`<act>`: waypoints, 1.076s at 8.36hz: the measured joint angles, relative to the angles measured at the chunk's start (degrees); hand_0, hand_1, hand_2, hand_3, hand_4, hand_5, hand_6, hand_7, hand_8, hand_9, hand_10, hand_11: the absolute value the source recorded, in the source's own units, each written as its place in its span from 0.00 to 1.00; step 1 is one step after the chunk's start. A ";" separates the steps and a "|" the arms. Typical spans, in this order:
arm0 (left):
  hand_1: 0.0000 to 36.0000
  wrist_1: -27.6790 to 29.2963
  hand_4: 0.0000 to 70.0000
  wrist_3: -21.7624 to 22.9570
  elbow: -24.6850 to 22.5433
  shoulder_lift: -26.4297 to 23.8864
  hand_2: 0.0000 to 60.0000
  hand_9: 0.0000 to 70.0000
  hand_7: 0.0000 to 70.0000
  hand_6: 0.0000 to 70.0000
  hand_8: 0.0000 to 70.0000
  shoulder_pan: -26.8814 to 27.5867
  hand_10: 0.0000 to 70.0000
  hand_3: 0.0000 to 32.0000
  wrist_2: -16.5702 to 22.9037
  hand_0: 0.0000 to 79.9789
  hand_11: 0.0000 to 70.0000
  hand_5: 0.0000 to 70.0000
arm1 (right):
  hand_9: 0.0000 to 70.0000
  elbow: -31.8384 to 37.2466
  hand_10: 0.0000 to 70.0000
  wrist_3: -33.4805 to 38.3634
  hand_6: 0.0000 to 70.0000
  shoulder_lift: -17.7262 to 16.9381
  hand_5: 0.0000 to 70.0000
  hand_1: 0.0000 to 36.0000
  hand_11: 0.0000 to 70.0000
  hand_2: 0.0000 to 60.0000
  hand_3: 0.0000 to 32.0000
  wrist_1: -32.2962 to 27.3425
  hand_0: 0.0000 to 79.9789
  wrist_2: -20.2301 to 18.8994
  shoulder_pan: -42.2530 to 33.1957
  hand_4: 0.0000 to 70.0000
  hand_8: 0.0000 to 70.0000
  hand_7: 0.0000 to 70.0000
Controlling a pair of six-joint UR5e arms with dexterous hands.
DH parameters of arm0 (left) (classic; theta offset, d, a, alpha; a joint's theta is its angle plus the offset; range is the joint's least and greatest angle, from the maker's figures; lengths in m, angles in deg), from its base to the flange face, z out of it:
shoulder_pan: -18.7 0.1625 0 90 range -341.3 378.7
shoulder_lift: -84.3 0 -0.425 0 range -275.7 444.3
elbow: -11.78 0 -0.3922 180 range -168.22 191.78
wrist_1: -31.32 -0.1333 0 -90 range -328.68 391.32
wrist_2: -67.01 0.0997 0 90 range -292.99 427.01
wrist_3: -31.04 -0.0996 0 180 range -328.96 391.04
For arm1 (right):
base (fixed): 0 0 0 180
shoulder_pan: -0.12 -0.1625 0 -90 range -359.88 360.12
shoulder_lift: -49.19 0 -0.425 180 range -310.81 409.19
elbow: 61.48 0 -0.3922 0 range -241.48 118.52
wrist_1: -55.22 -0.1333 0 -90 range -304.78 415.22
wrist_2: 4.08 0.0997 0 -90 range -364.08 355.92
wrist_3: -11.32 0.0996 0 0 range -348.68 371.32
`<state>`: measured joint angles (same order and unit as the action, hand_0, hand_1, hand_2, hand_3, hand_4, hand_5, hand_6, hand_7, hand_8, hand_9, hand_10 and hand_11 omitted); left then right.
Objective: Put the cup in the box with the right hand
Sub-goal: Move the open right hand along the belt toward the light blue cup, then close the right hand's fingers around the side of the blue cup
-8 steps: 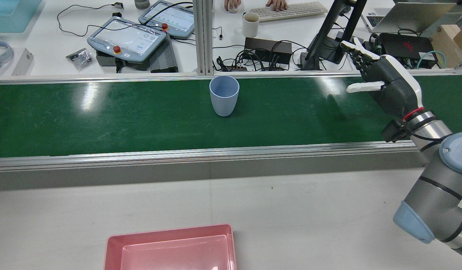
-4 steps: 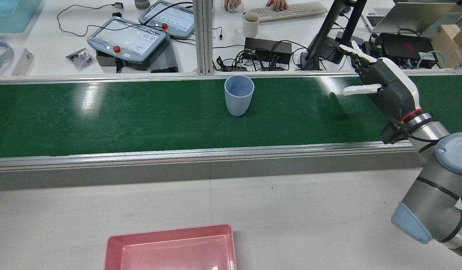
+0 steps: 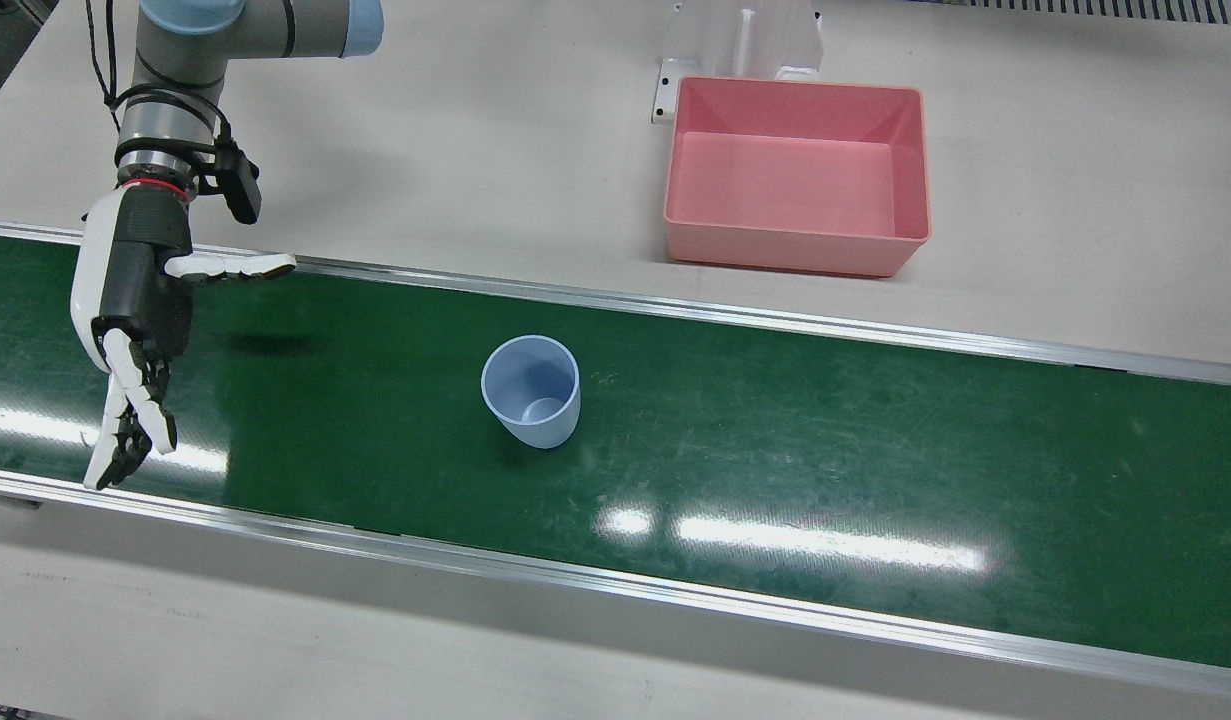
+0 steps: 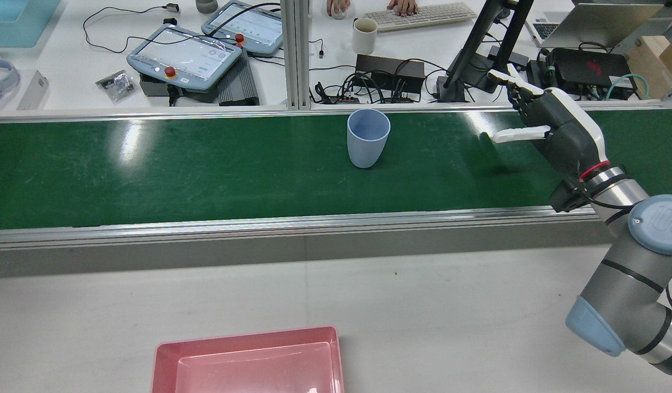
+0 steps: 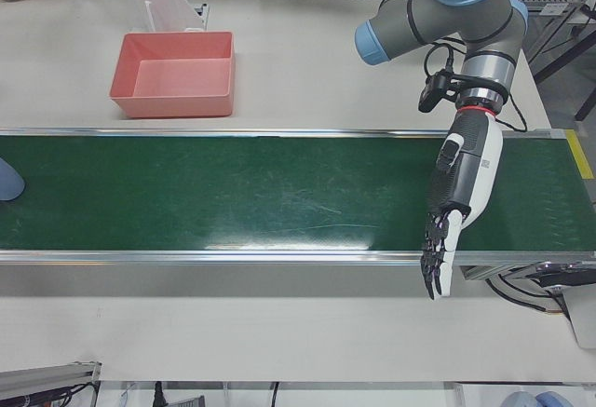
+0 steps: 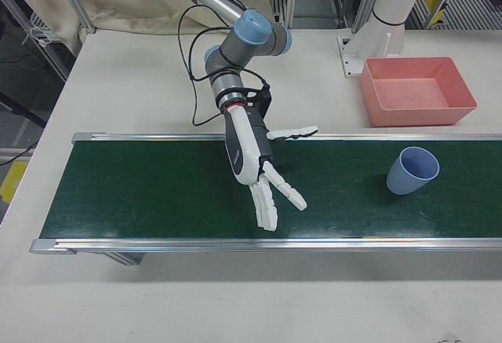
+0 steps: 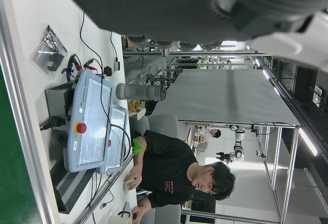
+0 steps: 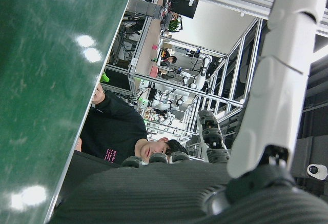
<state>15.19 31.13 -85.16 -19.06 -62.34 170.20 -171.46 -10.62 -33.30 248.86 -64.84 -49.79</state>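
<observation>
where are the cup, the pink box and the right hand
cup (image 3: 531,392), front view, on its inner wall
pink box (image 3: 797,254), front view, on its near outer wall
right hand (image 4: 559,130), rear view, on the back of the palm

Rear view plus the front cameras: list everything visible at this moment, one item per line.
cup: 1, pale blue, upright on the belt, mid-length
box: 1, pink, nothing in it, on the white table on the robot's side of the belt
belt: 1, green, across the station
pendants: 2, grey-blue, on the desk beyond the belt
mug: 1, white, same desk
keyboard: 1, white, desk's far edge
person: 1, hands at the keyboard
right hand: open, fingers spread, above the belt, apart from the cup
left hand: open, fingers straight, above the belt's other end
</observation>
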 measured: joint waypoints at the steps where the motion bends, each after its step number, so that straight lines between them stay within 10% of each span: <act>1: 0.00 0.01 0.00 0.00 0.00 0.00 0.00 0.00 0.00 0.00 0.00 0.00 0.00 0.00 0.00 0.00 0.00 0.00 | 0.00 0.02 0.00 0.03 0.00 0.34 0.08 0.53 0.00 0.03 0.00 -0.01 0.66 0.05 0.63 0.00 0.00 0.00; 9: 0.00 0.01 0.00 0.00 0.00 0.00 0.00 0.00 0.00 0.00 0.00 0.00 0.00 0.00 0.00 0.00 0.00 0.00 | 0.00 0.67 0.00 -0.66 0.01 1.37 0.08 0.54 0.00 0.06 0.00 0.25 0.66 0.20 2.81 0.02 0.00 0.00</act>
<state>15.20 31.12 -85.16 -19.06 -62.34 170.20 -170.80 -11.27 -31.93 249.11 -64.64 -46.97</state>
